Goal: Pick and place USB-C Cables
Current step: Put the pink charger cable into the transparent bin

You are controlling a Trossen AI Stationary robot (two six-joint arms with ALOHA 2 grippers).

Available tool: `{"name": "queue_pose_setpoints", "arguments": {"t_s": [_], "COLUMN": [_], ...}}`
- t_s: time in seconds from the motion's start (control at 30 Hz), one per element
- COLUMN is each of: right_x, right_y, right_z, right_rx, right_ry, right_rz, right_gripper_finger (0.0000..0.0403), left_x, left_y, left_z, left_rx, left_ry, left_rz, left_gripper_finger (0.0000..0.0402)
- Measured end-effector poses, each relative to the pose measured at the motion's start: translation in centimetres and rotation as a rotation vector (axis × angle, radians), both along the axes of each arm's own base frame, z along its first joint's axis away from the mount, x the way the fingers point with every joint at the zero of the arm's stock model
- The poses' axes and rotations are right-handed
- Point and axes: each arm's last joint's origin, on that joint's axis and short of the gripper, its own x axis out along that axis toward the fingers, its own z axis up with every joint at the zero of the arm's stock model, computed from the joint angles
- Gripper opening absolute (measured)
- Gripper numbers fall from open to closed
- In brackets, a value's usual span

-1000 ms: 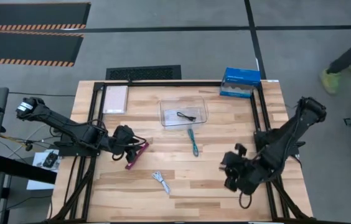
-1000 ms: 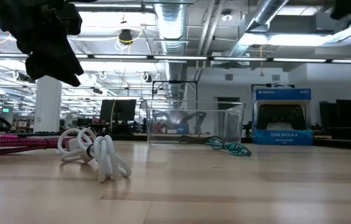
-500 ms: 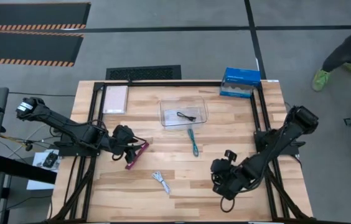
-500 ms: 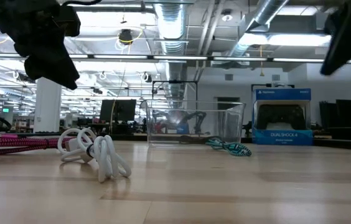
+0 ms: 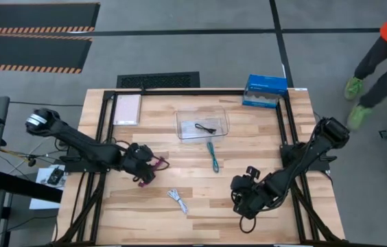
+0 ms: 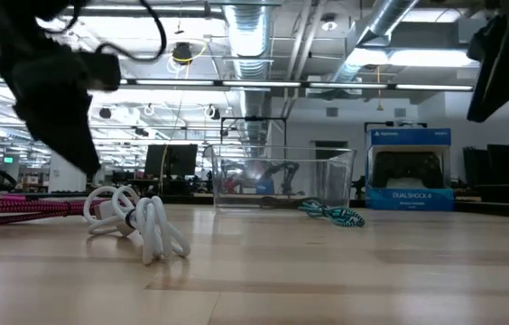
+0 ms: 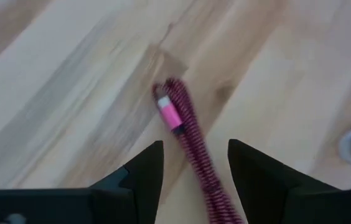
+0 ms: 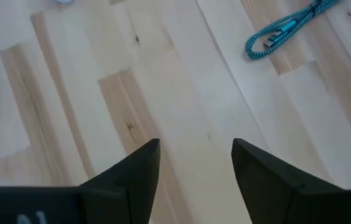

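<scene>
Red cable (image 7: 191, 140) between left jaws.

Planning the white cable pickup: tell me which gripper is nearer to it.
Left. The left gripper is just up-left of the white cable, over the red cable; the right gripper is farther off on its other side.

1. Lighting was bright and even; the table (image 5: 200, 199) showed only faint shadows in the high view.
2. In the low view, ceiling strip lights (image 6: 390, 87) glared from 12 o'clock, leaving the arms as dark silhouettes.
3. The left wrist view was motion-blurred; the dark red cable (image 7: 191, 143) looked smeared.
4. The right wrist view was slightly soft, the teal cable (image 8: 284, 28) at 1 o'clock still legible.
</scene>
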Motion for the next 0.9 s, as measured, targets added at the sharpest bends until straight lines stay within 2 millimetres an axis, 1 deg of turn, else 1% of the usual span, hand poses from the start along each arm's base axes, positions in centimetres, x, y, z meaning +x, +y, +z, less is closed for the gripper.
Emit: {"name": "queue_pose_setpoints", "arguments": {"t_s": [0.27, 0.4, 0.57, 0.67, 0.77, 0.83, 0.9], "right_x": [0.1, 0.2, 0.2, 0.2, 0.2, 0.2, 0.2], "right_y": [0.1, 0.1, 0.1, 0.1, 0.1, 0.1, 0.1], "right_z": [0.1, 0.1, 0.1, 0.1, 0.1, 0.2, 0.2], "right_rx": [0.012, 0.008, 0.010, 0.010, 0.012, 0.014, 0.013], "right_ry": [-0.019, -0.024, -0.026, -0.027, -0.030, -0.032, -0.032], "right_rz": [0.000, -0.002, -0.003, -0.004, -0.005, -0.006, -0.006], "right_gripper_finger": [0.0226, 0.0226, 0.0226, 0.0226, 0.0226, 0.0226, 0.0226], "left_x": [1.1, 1.4, 1.8, 1.8, 1.7, 1.7, 1.6], "left_y": [-0.6, -0.8, -0.9, -0.9, -0.9, -0.8, -0.8], "left_z": [-2.6, -3.7, -4.4, -4.6, -4.6, -4.6, -4.6], "left_rx": [-0.016, -0.019, -0.019, -0.033, -0.048, -0.051, -0.053], "left_ry": [0.098, 0.134, 0.150, 0.152, 0.148, 0.150, 0.153], "left_rz": [-0.017, -0.010, 0.005, 0.042, 0.077, 0.093, 0.100], "left_gripper_finger": [0.0166, 0.0192, 0.0235, 0.0247, 0.0234, 0.0206, 0.0165]}}
